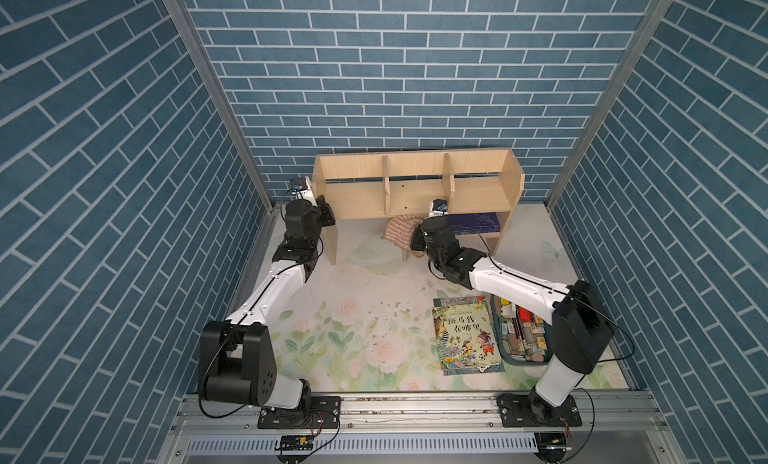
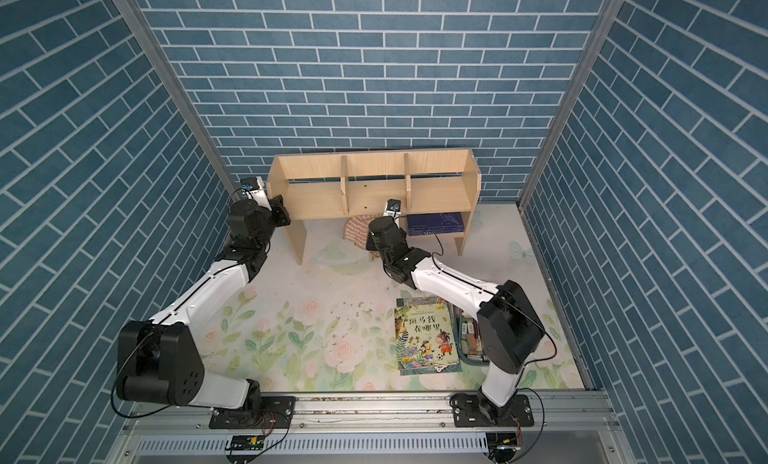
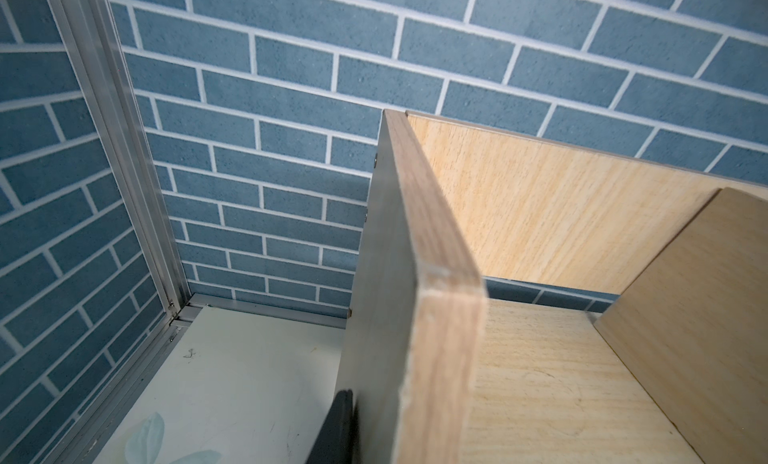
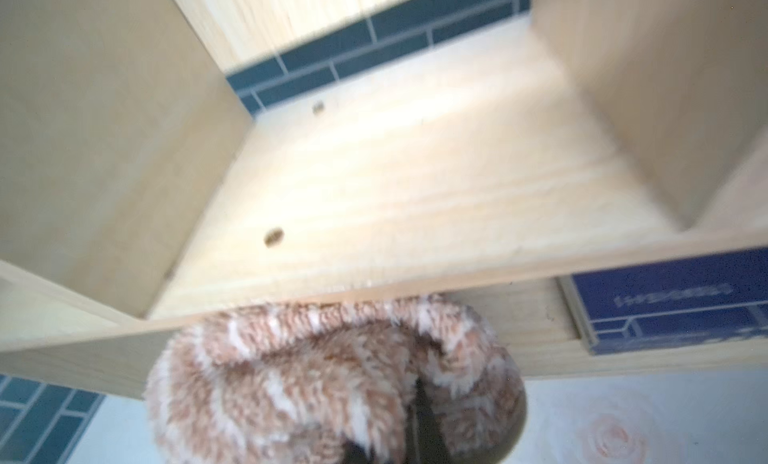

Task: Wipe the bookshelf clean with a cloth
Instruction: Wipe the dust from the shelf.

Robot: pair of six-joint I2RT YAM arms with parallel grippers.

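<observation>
The light-wood bookshelf (image 1: 415, 194) (image 2: 374, 196) stands against the back wall. My left gripper (image 1: 325, 215) (image 2: 280, 210) is at its left side panel. In the left wrist view that panel (image 3: 436, 316) runs between the jaws, with one dark finger (image 3: 336, 424) pressed on its outer face and the other finger hidden. The tan-pink striped cloth (image 1: 399, 233) (image 2: 357, 231) is bunched just under the front edge of the middle compartment's board (image 4: 415, 171). My right gripper (image 4: 399, 437) is shut on the cloth (image 4: 316, 379), which wraps over its fingers.
A dark blue book (image 1: 473, 223) (image 4: 673, 300) lies on the small lower shelf, right of the cloth. A colourful picture book (image 1: 465, 337) and a basket (image 1: 523, 358) of small items lie front right. Brown crumbs (image 1: 395, 312) dot the floral mat. Brick walls stand close by.
</observation>
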